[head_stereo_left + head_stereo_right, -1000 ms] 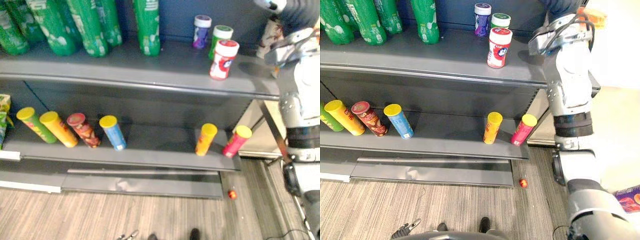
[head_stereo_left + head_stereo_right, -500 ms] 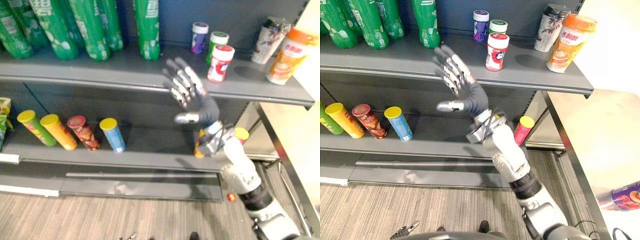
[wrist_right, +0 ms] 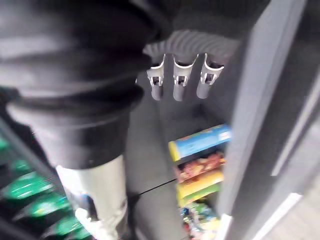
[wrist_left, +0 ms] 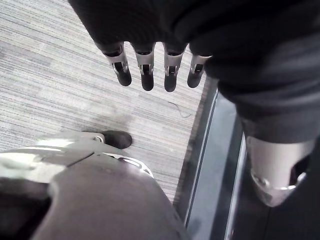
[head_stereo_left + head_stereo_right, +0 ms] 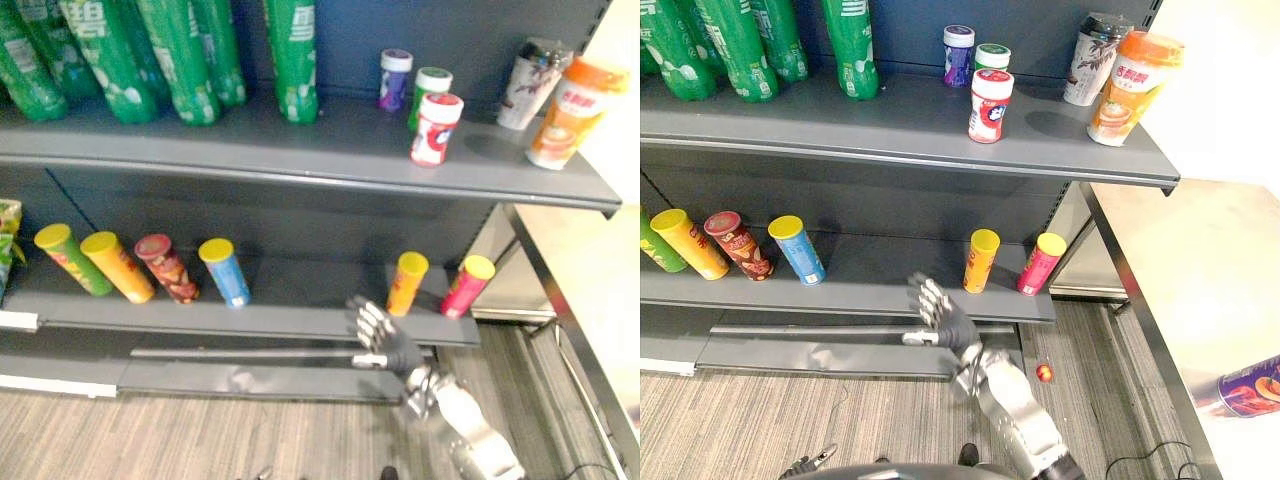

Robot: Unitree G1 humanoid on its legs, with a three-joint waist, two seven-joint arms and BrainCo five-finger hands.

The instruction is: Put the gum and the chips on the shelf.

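Note:
Three gum jars stand on the upper shelf (image 5: pixel 890 125): a red-and-white one (image 5: pixel 989 105) in front, a purple one (image 5: pixel 958 55) and a green-lidded one (image 5: pixel 993 58) behind. Chips cans lean on the lower shelf: an orange-yellow one (image 5: pixel 981 260) and a pink one (image 5: pixel 1041 263) at the right, with a blue one (image 5: pixel 798 250), a red one (image 5: pixel 737 240) and a yellow one (image 5: pixel 690 243) at the left. My right hand (image 5: pixel 945 320) hangs open and empty just before the lower shelf's front edge. My left hand (image 4: pixel 145 75) hangs open over the floor, holding nothing.
Green bottles (image 5: pixel 852 45) line the upper shelf's left part. A patterned cup (image 5: pixel 1089 70) and an orange cup (image 5: pixel 1135 88) stand at its right end. A purple can (image 5: pixel 1252 388) lies on the beige surface at far right. A small red ball (image 5: pixel 1044 372) lies on the floor.
My right arm has swung down from in front of the upper shelf to below the lower shelf's edge. The hand stayed open and empty. The shelf items have not moved.

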